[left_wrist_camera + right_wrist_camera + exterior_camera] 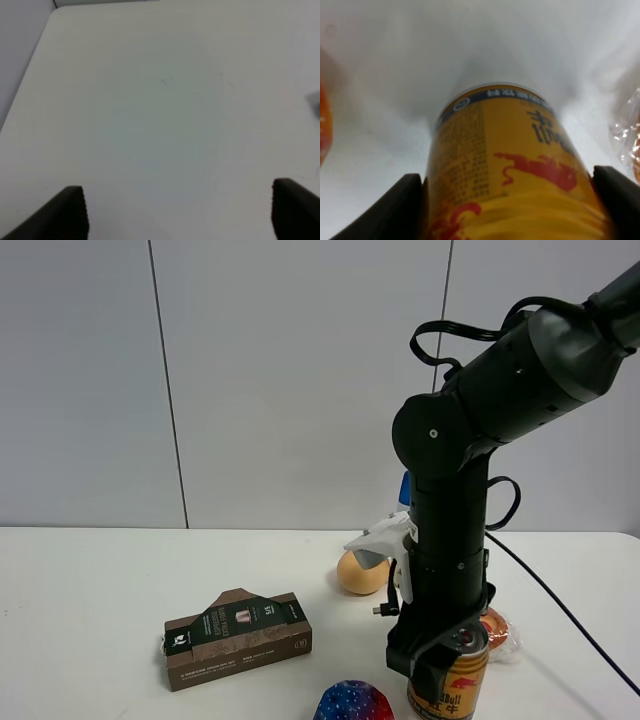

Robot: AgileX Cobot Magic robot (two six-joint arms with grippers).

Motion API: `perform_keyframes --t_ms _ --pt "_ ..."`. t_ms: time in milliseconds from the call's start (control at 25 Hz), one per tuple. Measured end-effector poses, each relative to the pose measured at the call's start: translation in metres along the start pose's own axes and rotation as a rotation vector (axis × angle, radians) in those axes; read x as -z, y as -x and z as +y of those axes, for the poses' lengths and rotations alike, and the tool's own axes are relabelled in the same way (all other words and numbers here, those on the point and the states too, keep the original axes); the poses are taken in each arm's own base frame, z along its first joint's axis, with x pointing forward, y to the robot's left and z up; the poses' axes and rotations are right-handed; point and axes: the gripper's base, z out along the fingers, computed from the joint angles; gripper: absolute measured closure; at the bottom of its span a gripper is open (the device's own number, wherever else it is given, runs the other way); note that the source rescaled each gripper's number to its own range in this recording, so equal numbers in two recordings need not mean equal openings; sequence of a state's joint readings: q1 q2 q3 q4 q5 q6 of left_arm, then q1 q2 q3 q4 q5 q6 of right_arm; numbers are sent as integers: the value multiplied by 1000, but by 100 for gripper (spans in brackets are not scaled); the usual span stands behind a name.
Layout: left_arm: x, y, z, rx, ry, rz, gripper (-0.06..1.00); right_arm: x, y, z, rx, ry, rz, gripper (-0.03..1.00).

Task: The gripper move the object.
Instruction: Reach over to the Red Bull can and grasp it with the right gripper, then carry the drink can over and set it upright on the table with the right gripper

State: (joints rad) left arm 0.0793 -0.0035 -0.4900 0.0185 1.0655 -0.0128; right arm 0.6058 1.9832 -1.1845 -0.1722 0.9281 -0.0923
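Note:
The gold Red Bull can [452,680] stands upright on the white table [90,590] at the front right. My right gripper [445,658] reaches straight down over it, with a black finger on each side of the can. In the right wrist view the can [505,165] fills the gap and both fingers [400,207] press against its sides. My left gripper [177,210] is open and empty over bare table [160,100]; it is out of the exterior view.
A brown carton [237,637] lies at centre left. A tan egg-shaped thing [358,572] sits behind the arm. A red-and-blue ball [350,705] is just left of the can and a plastic-wrapped orange item [498,632] just right. A blue-capped bottle [405,490] is mostly hidden behind the arm.

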Motion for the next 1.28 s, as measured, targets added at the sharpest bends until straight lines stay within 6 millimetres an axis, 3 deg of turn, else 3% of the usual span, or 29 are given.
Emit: perform_keyframes --t_ms 320,520,760,1040,1280 --pt "0 0 0 0 0 0 -6 10 -1 -1 -68 -2 -26 97" --pt "0 0 0 0 0 0 -6 42 -7 0 -101 17 -112 97" --pt "0 0 0 0 0 0 -6 88 -8 18 -124 75 -291 97" --pt "0 0 0 0 0 0 -6 153 32 19 -164 68 -510 97" --pt "0 0 0 0 0 0 -6 159 82 15 -176 58 -519 97"
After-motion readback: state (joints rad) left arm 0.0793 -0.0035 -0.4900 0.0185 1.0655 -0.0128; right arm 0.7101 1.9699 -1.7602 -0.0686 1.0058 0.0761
